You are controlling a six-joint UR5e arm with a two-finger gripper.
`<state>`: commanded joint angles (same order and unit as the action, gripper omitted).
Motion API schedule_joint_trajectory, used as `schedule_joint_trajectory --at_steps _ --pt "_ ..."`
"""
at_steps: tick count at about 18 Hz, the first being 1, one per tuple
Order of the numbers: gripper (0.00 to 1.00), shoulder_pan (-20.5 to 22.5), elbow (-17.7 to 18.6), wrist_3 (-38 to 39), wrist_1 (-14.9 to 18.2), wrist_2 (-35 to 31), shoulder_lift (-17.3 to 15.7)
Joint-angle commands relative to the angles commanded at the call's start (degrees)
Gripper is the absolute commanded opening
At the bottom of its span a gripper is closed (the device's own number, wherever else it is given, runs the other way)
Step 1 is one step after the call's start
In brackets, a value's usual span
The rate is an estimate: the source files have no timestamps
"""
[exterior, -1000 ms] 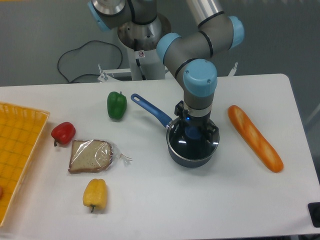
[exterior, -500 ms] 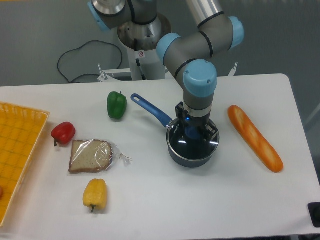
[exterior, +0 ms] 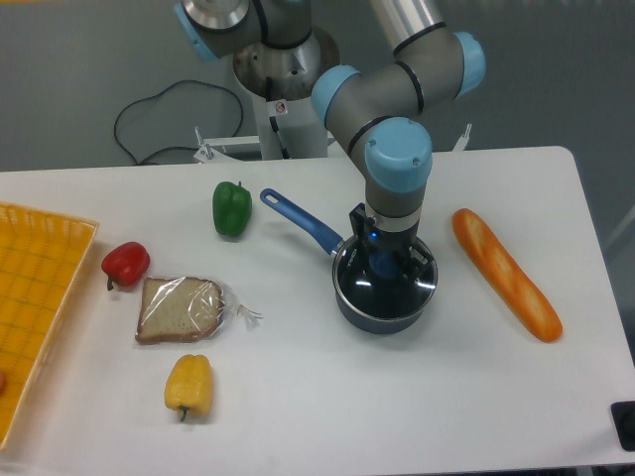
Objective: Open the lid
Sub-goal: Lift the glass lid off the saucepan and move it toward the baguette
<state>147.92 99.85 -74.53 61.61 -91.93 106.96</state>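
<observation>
Centrally, claw (exterior: pixel 384 262) pinching blue knob, lid (exterior: pixel 386 282) covering saucepan (exterior: pixel 381 313)

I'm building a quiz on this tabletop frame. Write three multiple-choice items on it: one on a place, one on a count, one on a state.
1. Where does the baguette lie?
A. right of the saucepan
B. inside the yellow tray
C. on top of the wrapped bread slice

2. How many peppers are on the table?
A. one
B. three
C. five

3. Where is the lid now?
A. flat on the table
B. leaning against the baguette
C. on the saucepan, gripper at its knob

Answers:
1 A: it lies on bare table beyond the pan.
2 B: green pepper, red pepper and yellow pepper.
3 C: the glass still covers the pan's rim; the jaws stand on either side of the knob.
</observation>
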Motion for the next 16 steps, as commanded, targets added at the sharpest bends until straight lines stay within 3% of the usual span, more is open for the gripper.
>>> schedule_joint_trajectory --at_steps 6,12,16 --pt "0.57 0.4 -1.0 -3.0 0.4 -0.1 -0.2" --pt "0.57 0.1 -6.8 -6.0 6.8 0.0 -0.2" --pt "0.57 0.4 -8.4 -11.8 7.6 0.0 -0.3"
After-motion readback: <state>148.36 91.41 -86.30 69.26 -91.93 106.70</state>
